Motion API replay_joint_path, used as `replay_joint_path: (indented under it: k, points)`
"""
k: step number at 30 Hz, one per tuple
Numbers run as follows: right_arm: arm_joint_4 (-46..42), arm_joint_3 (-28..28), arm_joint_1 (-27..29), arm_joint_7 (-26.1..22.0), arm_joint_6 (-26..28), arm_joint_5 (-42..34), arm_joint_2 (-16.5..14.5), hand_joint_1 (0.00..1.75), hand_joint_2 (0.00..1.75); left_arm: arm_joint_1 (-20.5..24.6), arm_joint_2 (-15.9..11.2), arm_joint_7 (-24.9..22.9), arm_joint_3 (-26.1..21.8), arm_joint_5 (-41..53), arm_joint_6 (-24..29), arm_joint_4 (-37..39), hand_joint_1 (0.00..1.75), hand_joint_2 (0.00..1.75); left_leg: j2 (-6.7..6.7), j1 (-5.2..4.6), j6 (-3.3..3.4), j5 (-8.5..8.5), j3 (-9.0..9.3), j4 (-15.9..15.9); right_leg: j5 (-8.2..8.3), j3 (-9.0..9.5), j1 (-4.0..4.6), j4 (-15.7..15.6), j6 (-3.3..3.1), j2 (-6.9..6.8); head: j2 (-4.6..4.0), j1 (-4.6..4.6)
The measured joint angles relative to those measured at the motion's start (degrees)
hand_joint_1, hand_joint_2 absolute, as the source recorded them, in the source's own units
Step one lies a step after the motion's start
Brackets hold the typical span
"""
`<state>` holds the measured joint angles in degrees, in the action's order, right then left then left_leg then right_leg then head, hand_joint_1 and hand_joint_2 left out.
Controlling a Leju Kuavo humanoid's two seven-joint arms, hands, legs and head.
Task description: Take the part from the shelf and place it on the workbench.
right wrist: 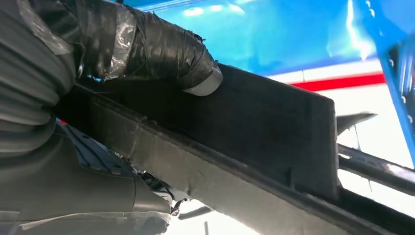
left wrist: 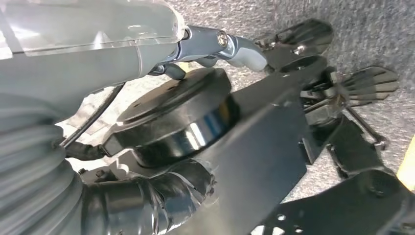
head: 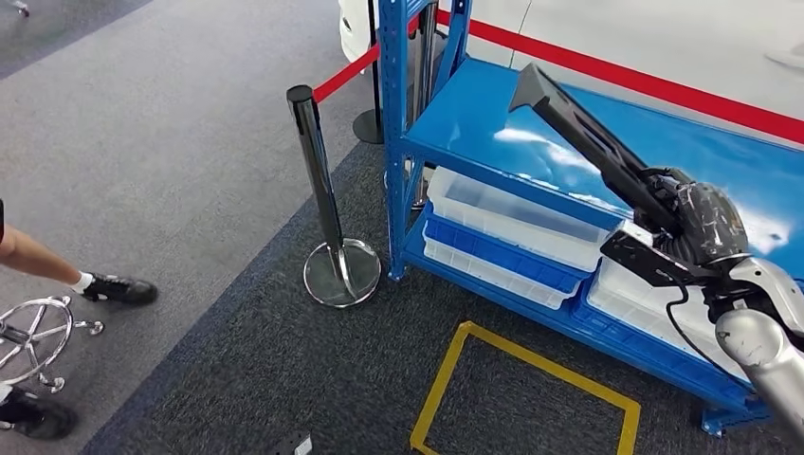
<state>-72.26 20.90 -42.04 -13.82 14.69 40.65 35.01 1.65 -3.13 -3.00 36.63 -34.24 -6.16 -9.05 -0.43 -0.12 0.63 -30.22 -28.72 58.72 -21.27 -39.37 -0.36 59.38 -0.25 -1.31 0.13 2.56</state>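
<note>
Head view: my right hand (head: 697,223) grips a long black part (head: 588,142), which juts up past it over the blue shelf (head: 474,123); left hand's (left wrist: 73,63) state I cannot tell.

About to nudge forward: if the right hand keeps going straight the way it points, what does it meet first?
Probably the blue shelf: the right hand holds the long black part aimed across it toward the white car behind the red belt. Depth unclear.

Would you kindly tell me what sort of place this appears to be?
Probably a workshop or demo hall: a blue metal shelf holding plastic bins, a stanchion with red belt, and yellow floor tape.
</note>
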Motion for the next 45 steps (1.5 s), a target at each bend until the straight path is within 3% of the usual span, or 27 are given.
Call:
replay_joint_path:
  k: [2,3,4,6,7,8,10,12,13,15,23,25,27,28,29,31,32,33,34,35,36,38,39,40,42,43,45]
  points:
    - [0.3,-0.1,-0.1,-0.1,0.1,0.0,-0.1,1.75,1.75,0.0,0.0,0.0,0.1,0.0,0.0,0.0,0.00,1.75,0.02,-0.10,0.87,0.78,-0.22,-1.3,0.98,-0.16,-0.21,-0.4,0.73,-0.03,0.00,0.12]
    - [0.5,-0.1,-0.1,-0.1,0.1,0.0,-0.1,1.75,1.75,0.0,0.0,-0.1,0.1,0.1,0.0,0.0,0.00,1.75,0.08,-0.06,1.39,1.52,-0.53,-1.6,0.34,-0.49,-0.30,-0.1,1.02,0.17,0.00,0.15]
    - [0.7,-0.1,0.0,-0.1,0.1,0.0,-0.1,1.75,1.75,-0.1,0.0,-0.1,0.1,0.1,0.1,0.0,0.00,1.75,0.16,0.05,1.95,2.34,-1.04,-1.8,-1.38,-1.04,-0.36,1.0,1.25,0.40,0.00,0.09]
    - [1.0,-0.1,0.0,-0.1,0.2,0.0,-0.2,1.75,1.75,-0.1,0.0,-0.1,0.2,0.2,0.1,0.0,0.00,1.75,0.28,0.08,2.63,3.81,-2.55,-1.9,-7.13,-2.78,-0.49,6.9,1.53,0.78,0.00,-0.02]
    - [1.1,-0.1,0.1,-0.1,0.2,0.0,-0.2,1.75,1.75,-0.1,0.0,-0.1,0.2,0.2,0.1,0.0,0.00,1.75,0.30,0.05,2.73,4.46,-3.45,-1.8,-9.45,-3.55,-0.53,10.7,1.67,0.82,0.00,-0.05]
    - [1.2,-0.1,0.2,-0.1,0.2,0.0,-0.3,1.75,1.75,-0.1,0.0,-0.1,0.2,0.2,0.1,0.0,0.00,1.75,0.30,0.04,2.69,5.09,-4.39,-1.6,-10.49,-3.90,-0.56,13.9,1.82,0.84,0.00,-0.05]
    - [1.4,-0.1,0.3,-0.1,0.2,0.0,-0.3,1.75,1.75,-0.1,0.1,-0.1,0.2,0.2,0.1,0.0,0.00,1.75,0.27,0.11,2.46,6.17,-6.36,-1.0,-8.82,-2.12,-0.69,15.2,2.01,0.86,0.00,-0.05]
    - [1.5,-0.1,0.2,-0.1,0.2,0.0,-0.4,1.75,1.75,-0.1,0.1,-0.1,0.2,0.2,0.1,0.0,0.00,1.75,0.15,0.22,2.02,6.93,-8.11,-0.2,-6.84,2.85,-0.93,9.5,2.04,1.16,0.00,-0.04]
    - [1.5,-0.1,0.1,-0.1,0.2,0.0,-0.4,1.75,1.75,-0.1,0.2,-0.1,0.2,0.2,0.1,0.0,0.00,1.75,0.05,0.25,1.81,7.17,-8.69,0.2,-6.92,5.17,-1.04,6.4,2.02,1.46,0.00,-0.04]
    - [1.5,-0.1,0.0,-0.1,0.2,0.0,-0.4,1.75,1.75,-0.1,0.2,-0.1,0.2,0.2,0.1,0.0,0.00,1.75,-0.14,0.26,1.53,7.39,-9.18,0.6,-8.11,7.59,-1.17,2.7,1.94,2.05,0.00,-0.03]
    - [1.5,-0.1,0.0,-0.1,0.2,0.0,-0.4,1.75,1.75,-0.1,0.2,-0.1,0.2,0.2,0.1,0.0,0.00,1.75,-0.15,0.23,1.48,7.42,-9.29,0.6,-8.31,7.92,-1.15,2.4,1.92,2.18,0.00,-0.03]
    - [1.5,-0.1,0.0,-0.1,0.3,0.0,-0.4,1.75,1.75,-0.1,0.2,-0.1,0.2,0.2,0.1,0.0,0.00,1.75,-0.27,0.11,1.08,7.84,-9.48,0.6,-8.56,8.56,-0.90,1.2,1.62,2.48,0.00,0.04]
    - [1.6,-0.1,0.1,-0.1,0.5,0.0,-0.5,1.75,1.75,-0.1,0.1,-0.1,0.2,0.2,0.1,0.0,0.00,1.75,-0.71,0.05,0.17,8.76,-9.94,0.6,-7.88,8.34,-0.77,0.3,0.65,2.08,0.00,0.05]
    - [1.7,-0.1,0.0,-0.1,0.6,0.0,-0.6,1.75,1.75,-0.2,0.1,-0.2,0.2,0.2,0.2,0.0,0.00,1.75,-0.67,0.16,-0.34,7.19,-10.71,2.0,-7.09,7.64,-0.82,0.1,-0.02,1.52,0.00,0.16]
    - [1.8,-0.1,0.0,-0.2,0.7,0.0,-0.7,1.75,1.75,-0.2,0.2,-0.3,0.2,0.2,0.2,0.0,0.00,1.75,-0.56,0.33,-1.03,4.27,-11.95,6.3,-5.81,6.23,-0.79,0.1,-0.71,0.62,0.00,0.31]
    - [1.9,-0.2,0.0,-0.2,0.8,0.0,-0.8,1.75,1.75,-0.1,0.1,-0.5,0.2,0.1,0.3,0.0,0.00,1.75,1.68,0.18,-1.00,-0.20,-6.71,6.4,-2.34,2.42,-0.39,0.2,-0.93,-2.13,0.00,0.66]
    - [1.9,-0.2,0.0,-0.2,0.8,0.0,-0.8,1.75,1.75,-0.1,0.1,-0.6,0.2,0.1,0.3,0.0,0.00,1.75,2.43,-0.14,-0.51,-0.44,-3.55,4.5,-0.67,0.95,-0.28,0.1,-0.52,-3.59,0.00,0.73]
    - [2.0,-0.3,0.1,-0.2,0.8,0.0,-0.8,1.75,1.75,-0.1,0.1,-0.6,0.2,0.0,0.4,0.0,0.00,1.75,2.98,-0.48,0.36,0.87,-0.02,-0.5,0.62,0.19,-0.20,-0.1,0.04,-4.79,0.00,0.75]
    - [2.0,-0.3,0.1,-0.2,0.9,0.0,-0.8,1.75,1.75,-0.1,0.1,-0.6,0.2,0.0,0.4,0.0,0.00,1.75,2.57,-0.56,1.01,1.61,-0.14,-1.7,0.83,0.06,-0.41,-0.2,0.54,-4.85,0.00,0.79]
    - [2.1,-0.4,0.2,-0.3,0.9,0.0,-0.8,1.75,1.75,-0.1,0.2,-0.7,0.2,0.0,0.4,0.0,0.00,1.75,2.17,-0.49,1.63,2.51,-0.60,-2.1,-0.29,-0.26,-0.51,0.3,0.84,-3.91,0.00,0.81]
    - [2.1,-0.4,0.2,-0.3,0.9,0.0,-0.8,1.75,1.75,-0.2,0.2,-0.7,0.2,0.0,0.4,0.0,0.00,1.75,1.74,-0.33,2.14,3.54,-1.27,-2.5,-2.57,-0.85,-0.58,2.0,1.05,-2.45,0.00,0.76]
    - [2.3,-0.4,0.3,-0.3,0.9,0.0,-0.7,1.75,1.75,-0.1,0.3,-0.7,0.2,0.0,0.4,0.0,0.00,1.75,0.78,-0.25,2.67,5.30,-3.17,-2.5,-8.69,-2.47,-0.69,8.6,1.20,0.40,0.00,0.71]
    - [2.4,-0.5,0.4,-0.3,0.9,0.0,-0.7,1.75,1.75,-0.1,0.3,-0.7,0.2,0.0,0.5,0.0,0.00,1.75,0.21,-0.27,2.66,6.06,-4.24,-2.4,-10.68,-3.09,-0.67,12.3,1.24,0.96,0.00,0.69]
    - [2.5,-0.5,0.6,-0.3,0.9,0.0,-0.7,1.75,1.75,-0.1,0.4,-0.7,0.2,0.0,0.5,0.0,0.00,1.75,-0.37,-0.28,2.60,6.76,-5.33,-2.1,-11.21,-3.16,-0.66,14.9,1.28,1.16,0.00,0.69]
    - [2.6,-0.5,0.8,-0.3,0.9,0.0,-0.7,1.75,1.75,-0.1,0.4,-0.7,0.2,0.0,0.4,0.0,0.00,1.75,-1.55,-0.20,2.32,7.99,-7.61,-1.3,-9.03,-0.69,-0.76,14.9,1.32,1.36,0.00,0.70]
    - [2.6,-0.5,0.8,-0.3,0.9,0.0,-0.7,1.75,1.75,-0.2,0.5,-0.7,0.2,0.0,0.4,0.0,0.00,1.75,-2.16,-0.12,2.09,8.52,-8.73,-0.8,-7.80,1.96,-0.90,11.9,1.31,1.84,0.00,0.70]
    - [2.6,-0.5,0.7,-0.3,0.9,0.0,-0.7,1.75,1.75,-0.1,0.5,-0.7,0.2,0.0,0.5,0.0,0.00,1.75,-3.30,-0.06,1.49,9.48,-10.53,0.1,-8.14,7.27,-1.00,4.5,1.17,3.74,0.01,0.78]
